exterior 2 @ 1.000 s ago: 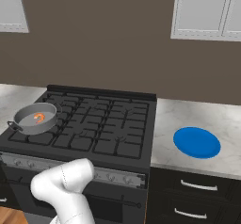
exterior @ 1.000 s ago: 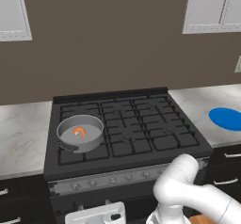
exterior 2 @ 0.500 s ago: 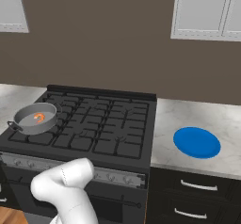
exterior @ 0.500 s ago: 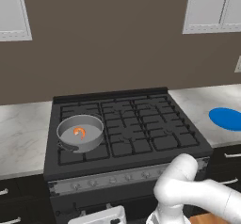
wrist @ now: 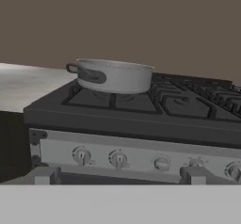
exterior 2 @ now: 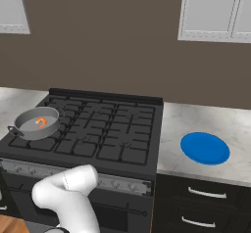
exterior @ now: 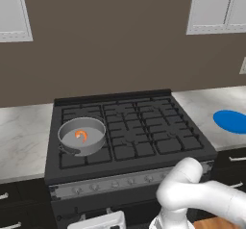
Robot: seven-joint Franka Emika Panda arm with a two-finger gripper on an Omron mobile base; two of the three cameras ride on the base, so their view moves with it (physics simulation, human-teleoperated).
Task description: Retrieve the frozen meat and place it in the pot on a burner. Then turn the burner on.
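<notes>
Since the earlier frames the white arm has crept slightly at lower right, claw wide open and empty, while the tiny orange frozen meat lies in the shallow grey metal pot left of centre; a wrong knob would light another burner.

The arm is folded low in front of the range, its white elbow level with the range's front edge and knob panel. In the right base view the arm bends downward below that panel, at the range's left half. The end effector points horizontally at the range front, about level with the knobs, and its jaws stand fully apart, holding nothing.
</notes>
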